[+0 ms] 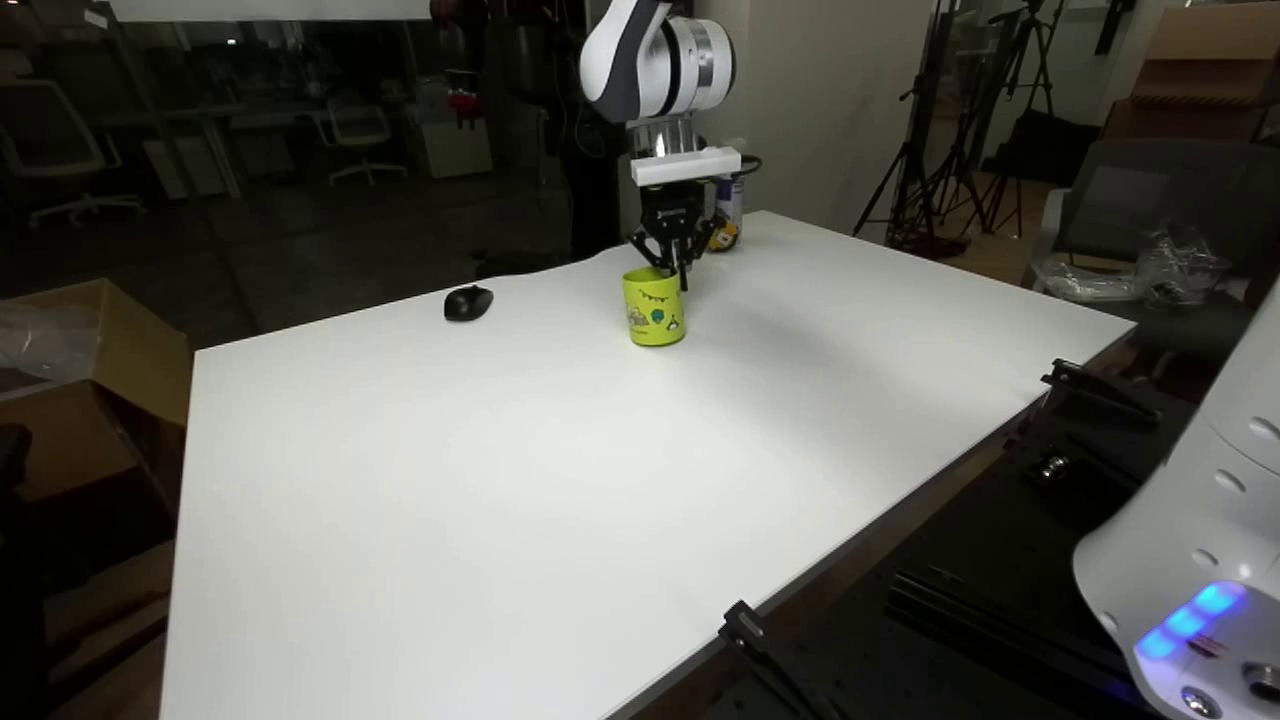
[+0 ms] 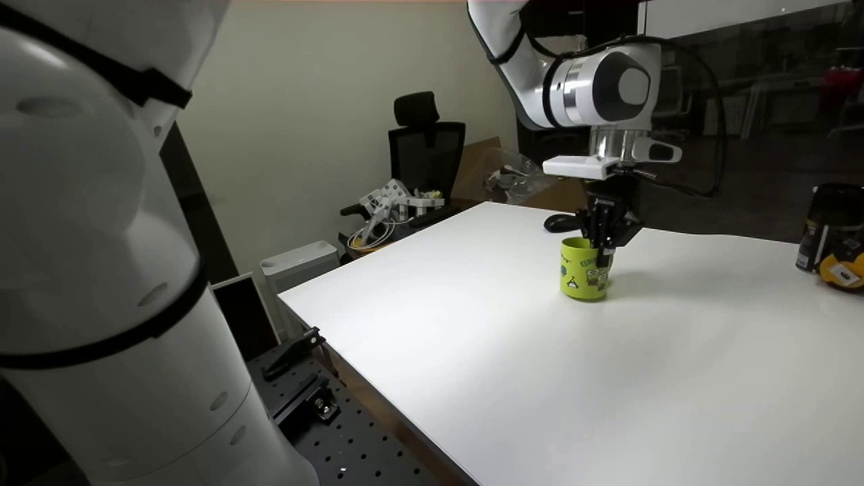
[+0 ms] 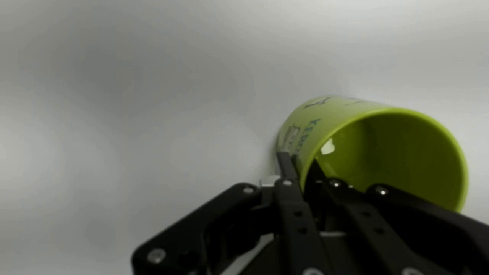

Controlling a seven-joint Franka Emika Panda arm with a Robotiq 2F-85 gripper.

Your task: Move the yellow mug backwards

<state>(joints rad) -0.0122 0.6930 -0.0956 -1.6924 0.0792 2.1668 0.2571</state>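
Observation:
The yellow mug (image 1: 654, 312) is a yellow-green cylinder with printed figures on its side. It stands roughly upright at the far part of the white table and shows in an exterior view (image 2: 579, 273). I cannot tell whether its base touches the table. In the wrist view the mug (image 3: 397, 149) shows its open rim and inside, at the right. My gripper (image 3: 300, 168) is shut on the mug's wall, with one finger inside and one outside. The gripper shows above the rim in both exterior views (image 1: 677, 275) (image 2: 603, 251). Part of the near rim is hidden behind the fingers.
A small flat black object (image 1: 468, 303) lies near the table's far edge. A dark bottle (image 2: 833, 216) and a yellow-black item (image 2: 844, 271) stand at another table edge. The white table (image 1: 420, 480) has black clamps (image 1: 745, 630) on its robot-side edge.

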